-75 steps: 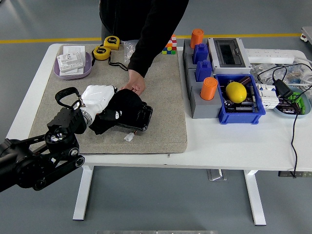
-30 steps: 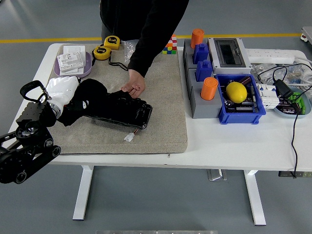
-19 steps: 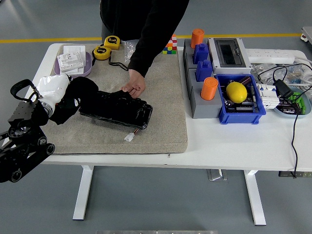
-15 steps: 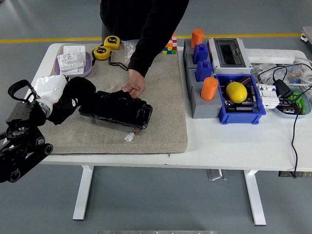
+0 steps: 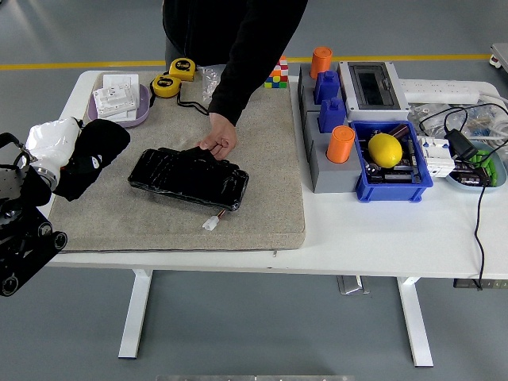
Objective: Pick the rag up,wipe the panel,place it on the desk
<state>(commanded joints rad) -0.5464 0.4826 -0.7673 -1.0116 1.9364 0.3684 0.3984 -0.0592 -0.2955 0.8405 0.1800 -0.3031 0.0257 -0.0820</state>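
A glossy black panel (image 5: pixel 189 178) lies on the grey mat (image 5: pixel 266 190), with a small white connector (image 5: pixel 210 224) at its near edge. A person's hand (image 5: pixel 217 144) presses on the panel's far edge. My left hand (image 5: pixel 78 157) hovers over the mat's left edge, clear of the panel, shut on a bunched black rag (image 5: pixel 99 147) with a small white tag. A white cover (image 5: pixel 49 136) shows at the back of the hand. The rag hides the fingers.
A purple tray (image 5: pixel 141 111) with white boxes and two yellow tape measures (image 5: pixel 167 83) sit at the back left. Right of the mat stand grey and blue blocks with orange cylinders (image 5: pixel 340 143), a blue bin (image 5: pixel 393 184) holding a lemon, and cables.
My left hand has slid left along the panel with the rag and come off its left end, out to the mat's edge. The person's hand has stayed on the panel.
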